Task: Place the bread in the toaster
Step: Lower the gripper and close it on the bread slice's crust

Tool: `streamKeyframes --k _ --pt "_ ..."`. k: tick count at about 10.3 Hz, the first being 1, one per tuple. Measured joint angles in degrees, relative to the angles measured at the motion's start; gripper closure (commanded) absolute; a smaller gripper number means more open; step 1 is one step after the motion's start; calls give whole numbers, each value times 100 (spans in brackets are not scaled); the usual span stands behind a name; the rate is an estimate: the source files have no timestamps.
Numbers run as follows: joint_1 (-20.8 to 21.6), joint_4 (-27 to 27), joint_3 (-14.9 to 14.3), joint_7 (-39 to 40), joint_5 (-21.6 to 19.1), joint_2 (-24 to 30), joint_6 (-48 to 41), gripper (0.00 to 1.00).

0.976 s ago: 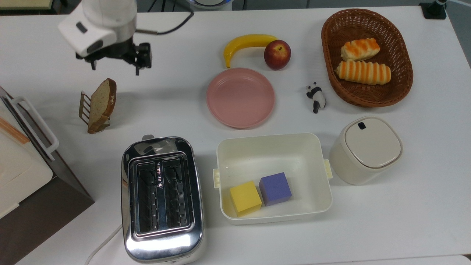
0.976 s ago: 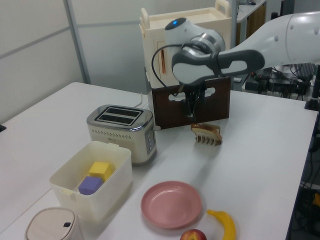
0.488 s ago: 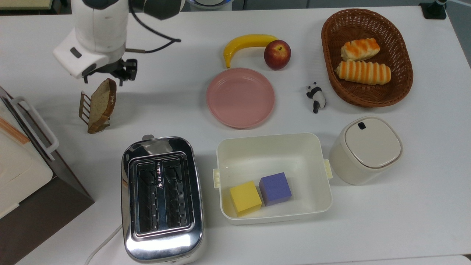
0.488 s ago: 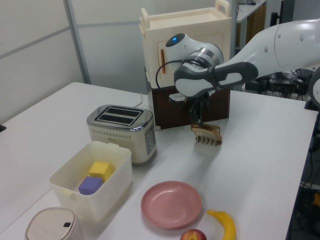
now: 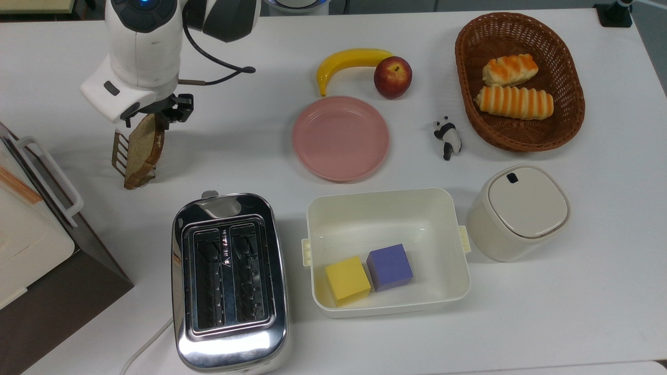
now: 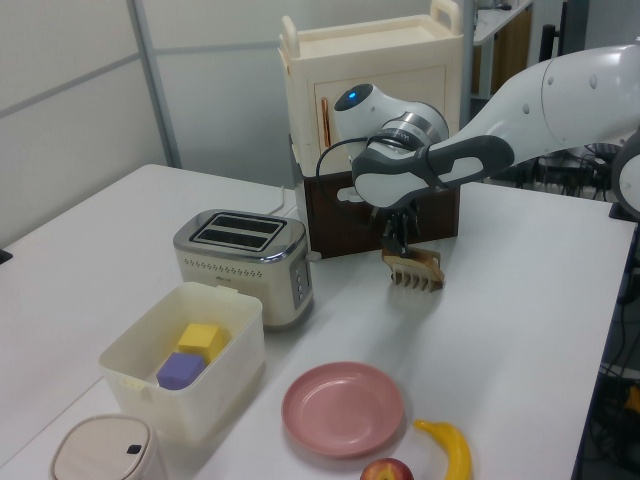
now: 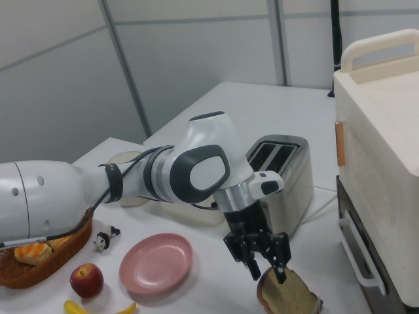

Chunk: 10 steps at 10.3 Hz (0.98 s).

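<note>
Over the bread rack, top view's upper left: gripper (image 5: 165, 115) hangs w/ fingers pointing down, spread apart, tips level w/ top edge of the bread (image 5: 141, 148). Right view: gripper (image 7: 267, 268) open, one fingertip (image 7: 280, 273) touching or just short of slice's upper crust, other finger beside it; slice not pinched as far as visible.

Bread = one tan slice, dark crust, standing on edge, leaning in a small brown rack (image 5: 119, 152) on the white table (image 5: 573, 291). Left view: rack (image 6: 413, 268) sits directly below gripper (image 6: 395, 240), in front of white-and-brown box appliance (image 6: 375, 120).

Toaster (image 5: 229, 281): chrome, 2 slots, both empty, near top view's bottom edge, well apart from slice; white cord (image 5: 143, 346) trails off its lower left corner. Box appliance (image 5: 36, 245) at top view's left edge.

Other items, top view: pink plate (image 5: 340, 138) centre; banana (image 5: 349, 62) + apple (image 5: 392, 77) touching, just above plate; panda figure (image 5: 447, 137) right of plate; wicker basket (image 5: 466, 62) w/ two striped rolls (image 5: 513, 101) upper right; cream tub (image 5: 385, 208) w/ yellow cube (image 5: 347, 279) + purple cube (image 5: 390, 266) right of toaster; lidded cream canister (image 5: 518, 211) beside tub.
</note>
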State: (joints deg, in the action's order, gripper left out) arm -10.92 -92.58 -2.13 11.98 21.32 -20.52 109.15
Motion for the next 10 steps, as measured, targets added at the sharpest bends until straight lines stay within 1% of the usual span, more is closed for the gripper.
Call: streamKeyframes --k 1,2,3,4,6,7,8,9,10 --pt "0 -3 0 2 0 -1 0 41" --pt "0 -12 0 5 7 -6 0 41" --pt "0 -25 1 9 34 -18 0 46" --pt "0 -46 2 10 59 -26 0 59" --pt "0 -106 2 13 73 -39 64 62" --pt "0 -111 2 22 75 -45 73 78" --pt "0 -111 2 26 76 -49 74 93" --pt "0 -111 2 68 76 -49 79 100" --pt "-3 -109 2 140 77 -48 82 100"
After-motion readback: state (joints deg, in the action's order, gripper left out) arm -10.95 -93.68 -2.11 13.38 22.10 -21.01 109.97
